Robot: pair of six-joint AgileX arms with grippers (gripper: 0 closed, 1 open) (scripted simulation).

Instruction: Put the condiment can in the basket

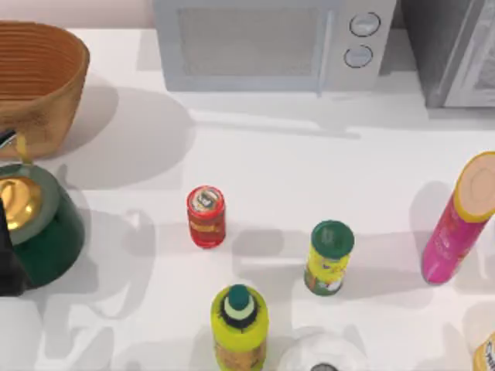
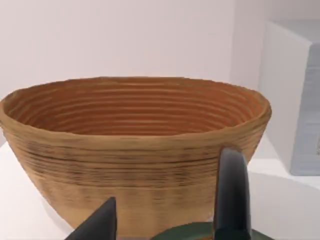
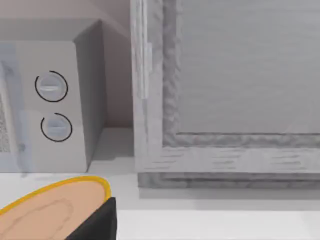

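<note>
The condiment can [image 1: 206,216], a small red can with a silver top, stands upright near the table's middle, with nothing touching it. The basket [image 1: 35,77], large and woven, sits at the far left; the left wrist view faces its ribbed wall [image 2: 135,160] and hollow inside. My left gripper [image 2: 165,222] hangs open just in front of the basket, above a dark green pot, with nothing between its fingers [image 2: 231,195]. My left arm [image 1: 6,263] is at the table's left edge, well left of the can. My right gripper [image 3: 107,232] is beside the top of a pink tube.
A dark green pot with a gold lid [image 1: 39,224] stands below the basket. A green-lidded yellow canister [image 1: 329,257], a yellow-green bottle [image 1: 240,328] and a pink tube [image 1: 460,220] stand around the can. A microwave [image 1: 271,42] and another grey appliance [image 1: 456,46] line the back.
</note>
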